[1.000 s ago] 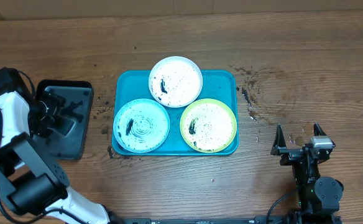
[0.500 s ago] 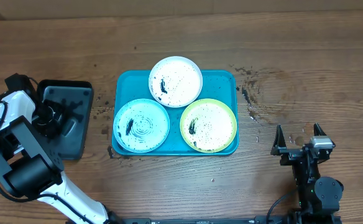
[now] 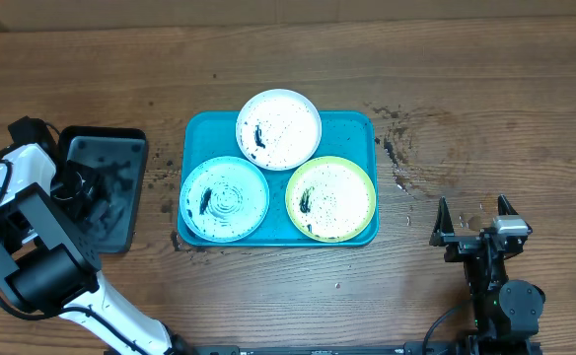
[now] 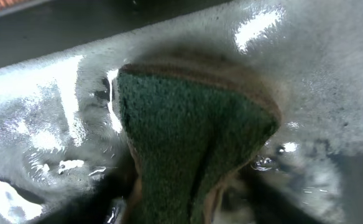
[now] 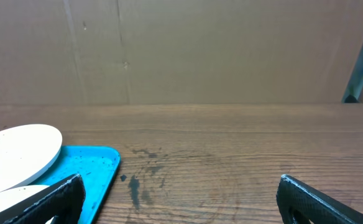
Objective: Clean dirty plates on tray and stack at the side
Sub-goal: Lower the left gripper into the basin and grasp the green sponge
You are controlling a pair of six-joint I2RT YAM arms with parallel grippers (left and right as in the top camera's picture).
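Observation:
Three dirty plates lie on the turquoise tray (image 3: pixel 362 128): a white plate (image 3: pixel 279 128) at the back, a light blue plate (image 3: pixel 224 198) front left, and a yellow-green rimmed plate (image 3: pixel 330 198) front right. All are speckled with dark smears. My left gripper (image 3: pixel 76 187) is down inside the black tray (image 3: pixel 120 143), partly open around a green sponge (image 4: pixel 188 143) with a tan edge that presses on the wet grey floor (image 4: pixel 330 74). My right gripper (image 3: pixel 475 222) is open and empty, right of the turquoise tray; its view shows the tray corner (image 5: pixel 94 165) and the white plate (image 5: pixel 20 149).
Dark wet smudges (image 3: pixel 396 148) mark the wood just right of the turquoise tray. Bare wooden table lies behind and right of the tray. A cardboard wall (image 5: pixel 181 50) stands along the table's far edge.
My left arm has shifted and its gripper has settled lower into the black tray onto the sponge. The plates, turquoise tray and right arm have not moved.

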